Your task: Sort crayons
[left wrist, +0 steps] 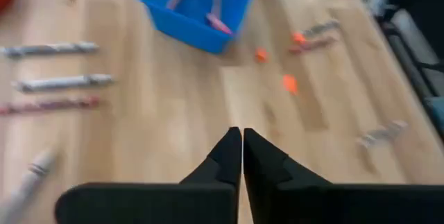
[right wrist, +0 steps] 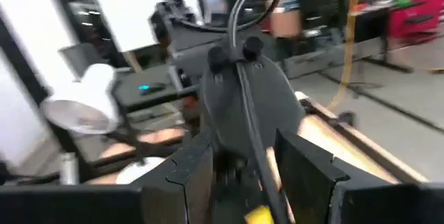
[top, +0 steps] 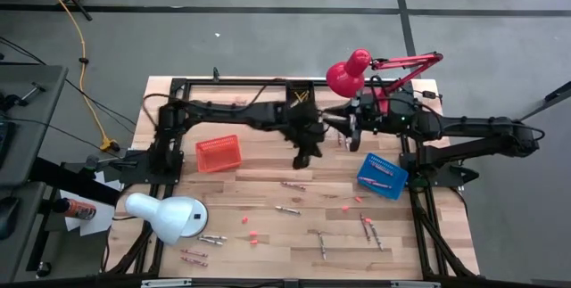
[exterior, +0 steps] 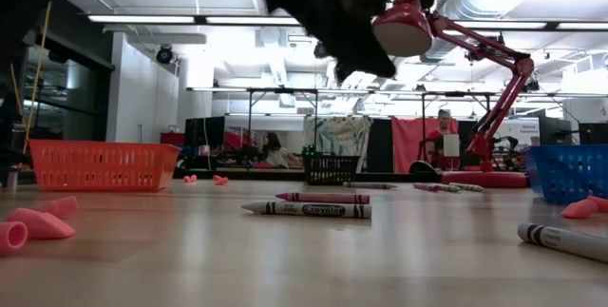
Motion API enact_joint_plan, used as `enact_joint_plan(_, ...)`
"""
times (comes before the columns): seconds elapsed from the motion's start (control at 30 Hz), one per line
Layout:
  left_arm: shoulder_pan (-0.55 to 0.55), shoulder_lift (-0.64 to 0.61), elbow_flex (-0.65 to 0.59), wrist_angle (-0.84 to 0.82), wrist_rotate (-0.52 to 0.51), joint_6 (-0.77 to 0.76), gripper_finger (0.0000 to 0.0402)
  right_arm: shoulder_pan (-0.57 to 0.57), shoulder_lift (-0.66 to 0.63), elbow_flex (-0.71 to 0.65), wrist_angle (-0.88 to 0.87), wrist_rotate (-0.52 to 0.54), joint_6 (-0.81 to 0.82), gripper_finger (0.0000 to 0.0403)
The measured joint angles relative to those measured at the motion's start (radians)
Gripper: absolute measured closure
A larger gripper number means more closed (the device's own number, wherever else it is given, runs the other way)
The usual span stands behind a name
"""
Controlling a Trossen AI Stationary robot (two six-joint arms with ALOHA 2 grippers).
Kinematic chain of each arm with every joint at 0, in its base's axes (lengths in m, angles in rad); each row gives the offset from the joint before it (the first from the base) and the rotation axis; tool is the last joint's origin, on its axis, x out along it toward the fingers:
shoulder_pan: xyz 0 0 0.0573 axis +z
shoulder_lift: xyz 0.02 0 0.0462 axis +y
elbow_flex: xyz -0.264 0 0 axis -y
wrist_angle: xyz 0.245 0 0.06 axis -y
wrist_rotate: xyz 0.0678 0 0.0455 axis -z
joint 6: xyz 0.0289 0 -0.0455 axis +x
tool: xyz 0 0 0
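The left hand (top: 301, 158) hangs above the middle of the bench (top: 268, 234), its fingers (left wrist: 229, 158) pressed together on nothing, in the air over bare wood. The right hand (top: 343, 130) sits toward the bench's far edge beside the red lamp (top: 350, 72), its fingers apart (the left arm's dark wrist fills the view between them). The crayons (top: 292, 185) lie scattered: a couple near the centre, more toward the near edge and near right, a bunch at the near left by the white lamp (top: 168, 217). A few rest inside the blue basket (top: 382, 176) at the right; the orange basket (top: 219, 153) stands at the left. Small pink chips (top: 253, 236) dot the wood.
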Motion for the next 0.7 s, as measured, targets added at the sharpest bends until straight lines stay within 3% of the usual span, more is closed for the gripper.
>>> enact_joint_plan(0.17, -0.009, -0.127, -0.287, 0.230, -0.030, -0.058, 0.0401, 0.022, 0.022, 0.000, 0.005, -0.081, 0.026, 0.0254)
enact_joint_plan(0.27, -0.024, -0.145, -0.379, 0.298, -0.081, -0.058, 0.0401, 0.033, 0.055, -0.002, 0.004, -0.096, 0.043, 0.0253)
enact_joint_plan(0.33, -0.040, -0.178, -0.393, 0.291, -0.150, -0.040, 0.0401, 0.038, 0.090, -0.002, 0.074, -0.096, 0.071, 0.0253)
enact_joint_plan(0.43, -0.060, -0.272, -0.405, 0.314, -0.254, -0.014, 0.0401, 0.037, 0.169, 0.002, 0.326, -0.139, 0.117, 0.0253)
enact_joint_plan(0.53, -0.065, -0.353, -0.401, 0.347, -0.252, -0.022, 0.0401, 0.037, 0.244, 0.024, 0.519, -0.158, 0.137, 0.0253)
enact_joint_plan(0.7, -0.077, -0.301, -0.402, 0.422, -0.196, -0.100, 0.0401, 0.020, 0.302, 0.110, 0.497, -0.157, 0.086, 0.0253)
